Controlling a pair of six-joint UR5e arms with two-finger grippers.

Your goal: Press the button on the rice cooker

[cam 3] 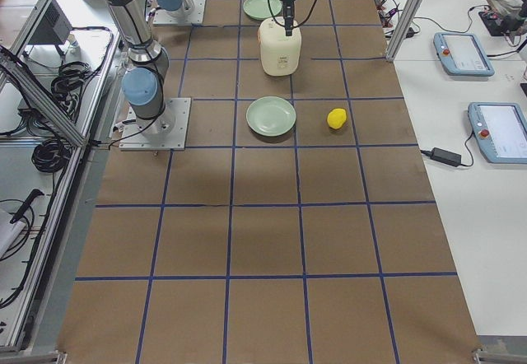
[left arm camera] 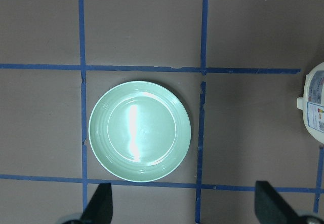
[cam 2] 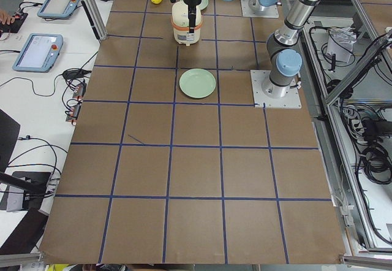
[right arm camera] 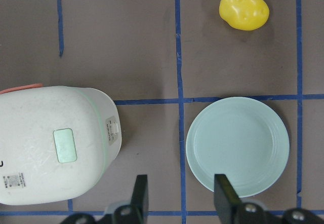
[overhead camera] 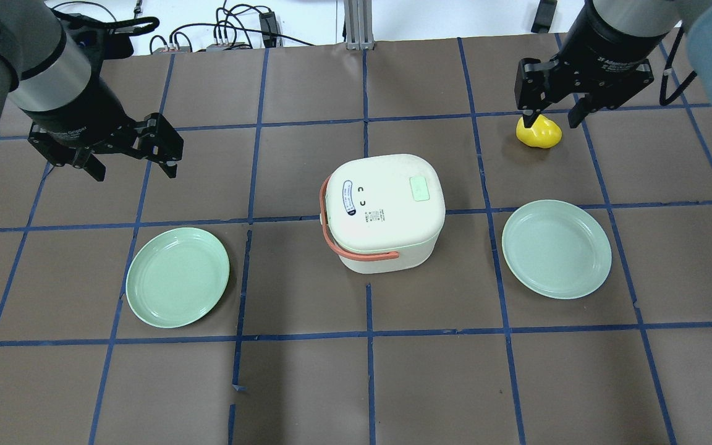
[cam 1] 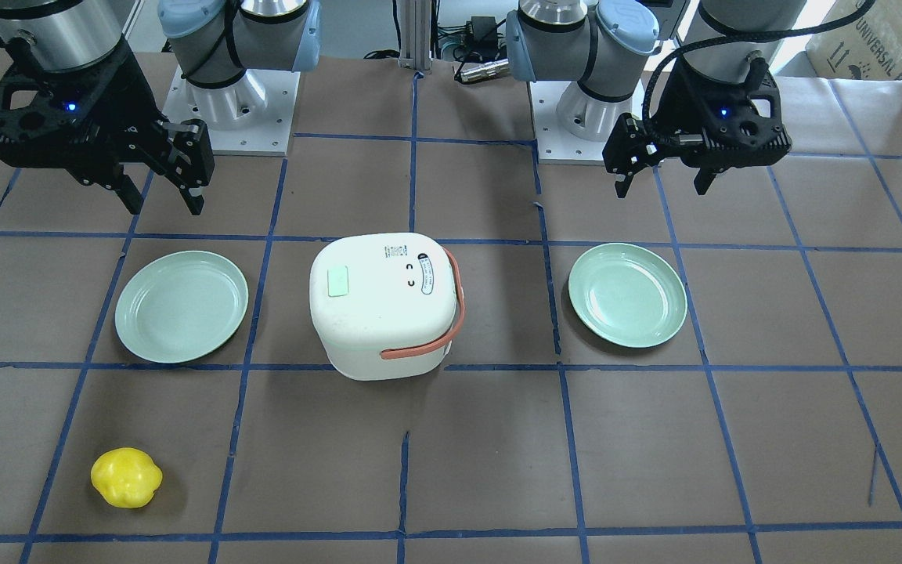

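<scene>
Brown paper ruled into blue squares covers the table [overhead camera: 306, 383], and nothing on it is being touched. The right gripper [right arm camera: 180, 186] has its two fingers apart, bare paper between them at the bottom of its wrist view. The left gripper [left arm camera: 182, 188] is spread wider, tips near the lower corners of its own view below a green plate [left arm camera: 139, 131]. Neither holds anything. Outward from them, the rice cooker [overhead camera: 384, 210] sits mid-frame in the overhead view with its lid shut and its orange handle [overhead camera: 368, 254] lying round its left and lower sides. It stands between that plate and a second plate [overhead camera: 556, 248] at right. A pale green button [overhead camera: 419, 188] lies on the lid's upper right, the side nearer the right gripper. The press looks not yet begun: both arms hang well apart from the cooker. I judge the next move wants the right arm over the button, fingers better pressed together, then a straight push down. A small latch [right arm camera: 115, 128] on the cooker's wall could be the real button; I cannot tell. The lid print is too small to read. The left wrist view cuts the cooker off at its right edge. In the overhead's upper right, the right gripper partly covers a yellow toy fruit [overhead camera: 541, 135].
</scene>
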